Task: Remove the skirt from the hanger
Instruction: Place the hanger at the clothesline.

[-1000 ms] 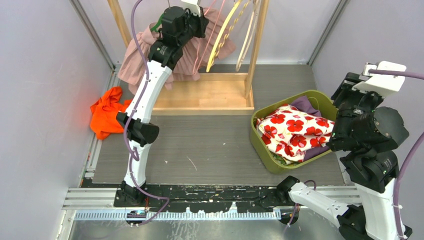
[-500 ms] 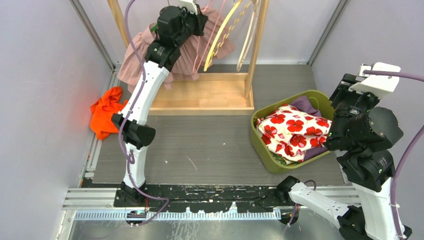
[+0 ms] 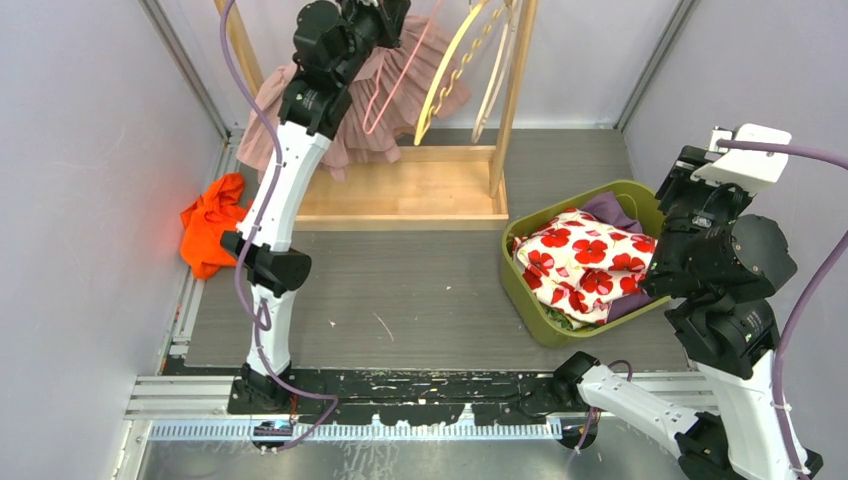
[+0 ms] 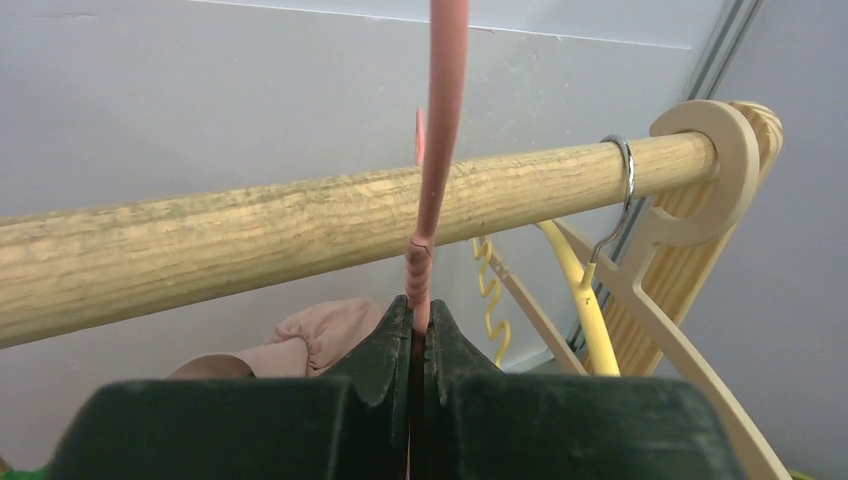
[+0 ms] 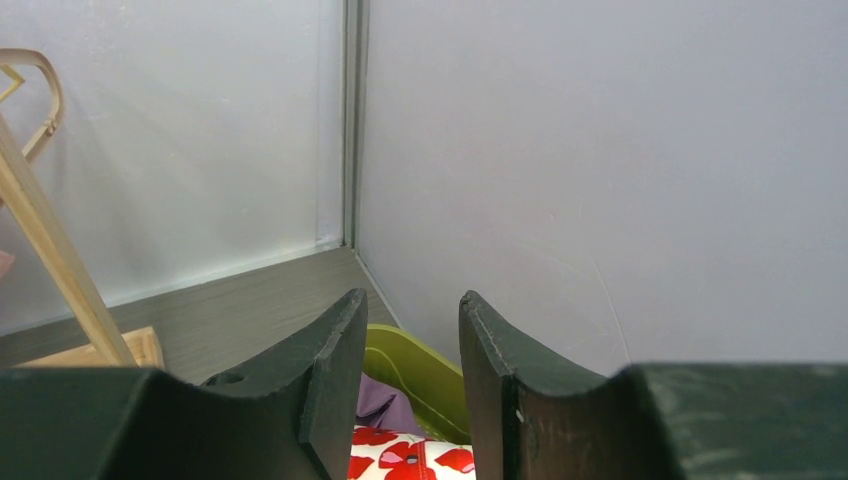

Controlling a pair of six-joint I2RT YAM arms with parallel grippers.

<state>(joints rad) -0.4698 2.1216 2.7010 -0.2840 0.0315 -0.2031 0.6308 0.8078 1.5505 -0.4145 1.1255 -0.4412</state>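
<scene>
From above, we see the left claw (image 3: 378,12) raised high at the rack (image 3: 400,190), which stands on the far edge of the desk (image 3: 430,290). The pink skirt (image 3: 262,115) hangs at the rack's left end, beside the pink hanger (image 3: 385,95). A green basket (image 3: 522,285) of clothes sits near the right edge. An orange cloth (image 3: 210,235) lies at the left edge.

In the left wrist view, the jaws are pressed together, pinching the pink hanger just under the wooden rod (image 4: 250,235).

In the right wrist view, the right claw (image 5: 410,305) is partly spread and holds nothing, above the basket's rim.

The skirt (image 3: 352,138) is dusty pink, the hanger (image 4: 441,150) pink, the basket (image 3: 512,286) olive, its fabric (image 3: 585,265) white with red flowers.
</scene>
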